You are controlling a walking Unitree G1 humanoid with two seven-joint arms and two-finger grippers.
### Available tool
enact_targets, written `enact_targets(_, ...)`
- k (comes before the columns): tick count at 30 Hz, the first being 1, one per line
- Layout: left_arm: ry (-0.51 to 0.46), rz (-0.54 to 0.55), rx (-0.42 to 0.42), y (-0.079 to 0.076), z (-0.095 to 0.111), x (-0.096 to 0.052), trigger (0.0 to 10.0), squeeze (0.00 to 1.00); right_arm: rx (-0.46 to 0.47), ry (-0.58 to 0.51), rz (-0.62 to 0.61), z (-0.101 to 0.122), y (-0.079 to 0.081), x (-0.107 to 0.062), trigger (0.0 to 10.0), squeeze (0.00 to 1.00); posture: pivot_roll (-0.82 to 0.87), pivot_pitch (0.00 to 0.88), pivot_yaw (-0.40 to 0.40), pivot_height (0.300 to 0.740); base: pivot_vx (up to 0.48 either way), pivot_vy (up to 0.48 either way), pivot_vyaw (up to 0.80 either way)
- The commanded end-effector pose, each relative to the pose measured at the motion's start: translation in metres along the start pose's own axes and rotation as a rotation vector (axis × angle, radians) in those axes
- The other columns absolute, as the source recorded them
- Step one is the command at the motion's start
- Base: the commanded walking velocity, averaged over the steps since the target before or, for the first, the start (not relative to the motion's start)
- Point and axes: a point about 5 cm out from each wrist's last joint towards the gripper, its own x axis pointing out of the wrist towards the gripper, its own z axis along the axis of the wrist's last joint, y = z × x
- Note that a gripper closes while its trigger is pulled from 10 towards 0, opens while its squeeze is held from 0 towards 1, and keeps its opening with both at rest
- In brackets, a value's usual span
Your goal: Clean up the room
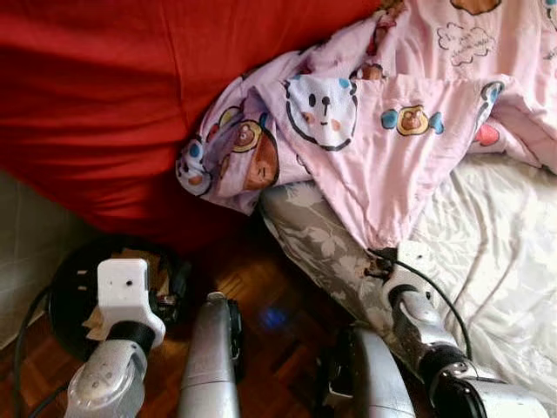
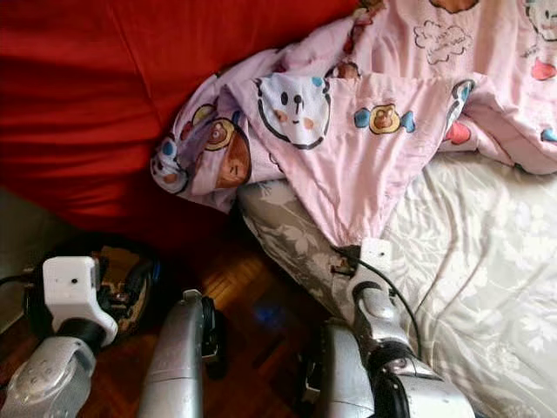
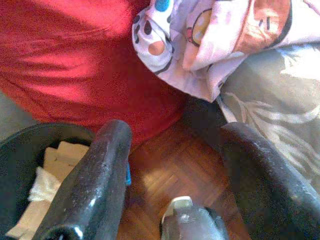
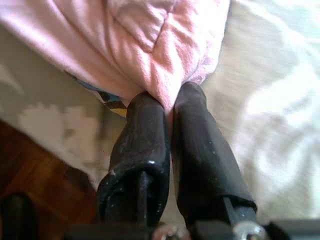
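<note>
Right gripper (image 4: 170,107) pinched corner of pink cartoon blanket (image 1: 383,131) at edge of bed (image 1: 496,252), fingers pressed together on fabric. Blanket spread from there toward 12 o'clock, over grey floral sheet (image 1: 318,239) and against red cover (image 1: 113,96). Left gripper (image 3: 170,165) spread wide, held nothing, above wooden floor (image 3: 170,172). Black bin (image 3: 20,155) at 9 o'clock of left gripper held crumpled paper (image 3: 47,170).
</note>
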Motion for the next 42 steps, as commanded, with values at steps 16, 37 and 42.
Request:
enact_targets(16, 0.272, 0.050, 0.027, 0.028, -0.105, 0.025, 10.0, 0.00, 0.122, 0.045, -0.057, -0.081, -0.031, -0.046, 0.0, 0.00, 0.03, 0.093, 0.016, 0.622, 0.000, 0.000, 0.00)
enact_targets(37, 0.552, 0.020, 0.053, 0.018, -0.182, 0.021, 10.0, 0.00, 0.079, 0.258, -0.057, -0.119, -0.027, -0.063, 10.0, 0.00, 0.01, 0.000, 0.024, 0.717, 0.000, 0.000, 0.00)
enact_targets(42, 0.596, -0.008, 0.079, 0.014, -0.188, 0.019, 10.0, 0.00, 0.043, 0.312, -0.073, -0.128, -0.028, -0.068, 10.0, 0.00, 0.02, 0.000, 0.025, 0.740, 0.000, 0.000, 0.00)
